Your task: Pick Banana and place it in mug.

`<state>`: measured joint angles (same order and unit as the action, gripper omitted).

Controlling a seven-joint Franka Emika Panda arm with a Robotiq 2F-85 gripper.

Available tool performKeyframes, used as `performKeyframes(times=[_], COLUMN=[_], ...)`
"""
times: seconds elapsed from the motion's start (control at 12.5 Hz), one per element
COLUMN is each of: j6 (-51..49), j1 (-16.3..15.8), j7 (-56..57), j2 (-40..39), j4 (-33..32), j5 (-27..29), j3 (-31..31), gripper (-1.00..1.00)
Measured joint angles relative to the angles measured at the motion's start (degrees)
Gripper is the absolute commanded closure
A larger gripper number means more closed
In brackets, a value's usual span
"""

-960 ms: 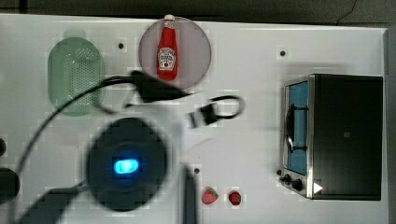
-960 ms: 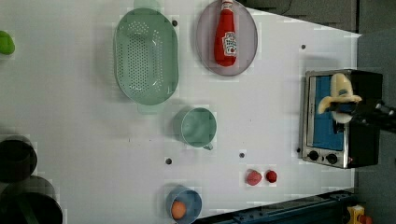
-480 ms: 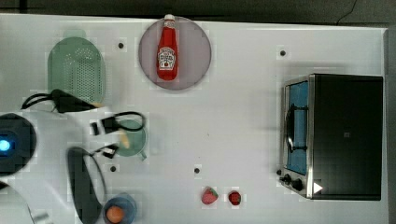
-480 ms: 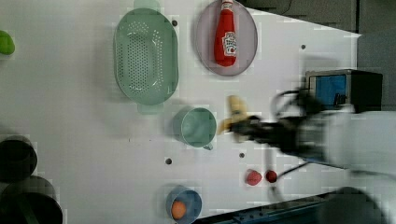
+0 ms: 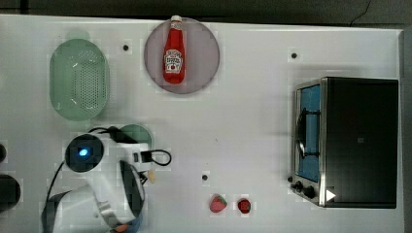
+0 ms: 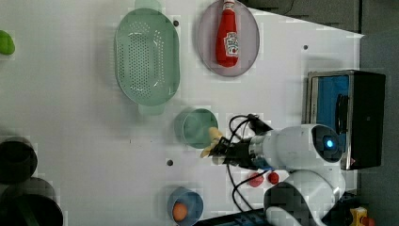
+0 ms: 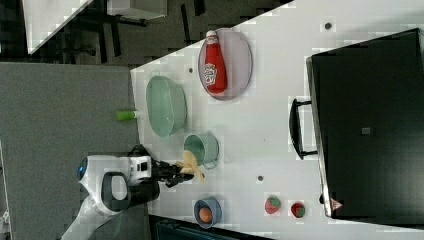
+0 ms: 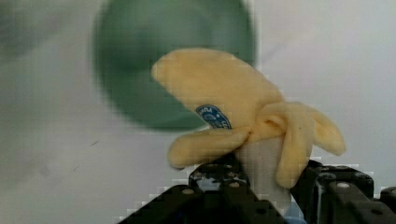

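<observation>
The banana (image 8: 224, 100) is pale yellow with peel flaps and a blue sticker, and my gripper (image 8: 261, 179) is shut on its pale lower end. In the left view, the banana (image 6: 211, 140) hangs at the right rim of the teal-green mug (image 6: 193, 128), with its tip overlapping the rim and the gripper (image 6: 225, 151) just behind it. In the right view, the banana (image 7: 190, 165) sits by the mug's (image 7: 204, 148) near side. In the top view, the arm covers part of the mug (image 5: 140, 134).
A pale green colander (image 5: 79, 80) and a plate (image 5: 204, 53) holding a ketchup bottle (image 5: 174, 56) lie beyond the mug. A black toaster oven (image 5: 359, 141) stands at the top view's right. Two strawberries (image 5: 218, 204) and a blue cup (image 6: 186, 207) lie near the front.
The arm has come down from high above the table, carrying the banana, and now holds it at the mug's rim.
</observation>
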<state>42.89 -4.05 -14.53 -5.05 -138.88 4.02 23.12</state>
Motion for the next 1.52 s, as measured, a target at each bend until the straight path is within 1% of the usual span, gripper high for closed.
performKeyframes(times=[0.08, 0.16, 0.24, 0.32, 0.56, 0.64, 0.72, 0.88, 0.96, 1.04, 1.2, 1.28, 1.44, 1.52], j6=[2.94, 5.88, 7.05, 8.28, 8.67, 5.09, 2.77, -9.43, -12.53, -15.74, -24.66, -26.63, -27.88, -29.68], j1=[0.63, 0.97, 1.64, 1.79, 0.98, 0.93, 0.92, 0.74, 0.41, -0.47, -0.41, 0.08, 2.48, 2.49], j7=[0.00, -0.46, -0.70, -0.71, -0.76, -0.76, -0.76, -0.76, -0.76, -0.76, -0.43, 0.14, 2.45, 2.69], j2=[-0.44, -0.98, -1.28, -1.47, -0.49, 2.33, 3.88, 6.16, 8.17, 10.52, 14.40, 15.77, 17.29, 17.50], j4=[0.34, 0.78, 1.23, 1.90, 2.69, 4.81, 5.93, 11.30, 13.09, 14.66, 19.14, 21.26, 25.63, 27.47], j5=[-0.80, -0.46, 0.77, 1.10, 0.14, -1.25, -0.92, -0.93, 0.57, -0.52, -0.30, -0.31, -0.68, -0.74], j3=[-0.69, -1.13, -0.67, -0.66, -1.19, -1.18, -1.18, -1.59, -3.11, -5.85, -10.91, -13.20, -16.25, -18.42], gripper=[-0.32, -0.74, -0.93, -1.00, -1.00, -1.00, -1.00, -1.00, -1.00, -1.00, -1.00, -1.00, -1.00, -1.00])
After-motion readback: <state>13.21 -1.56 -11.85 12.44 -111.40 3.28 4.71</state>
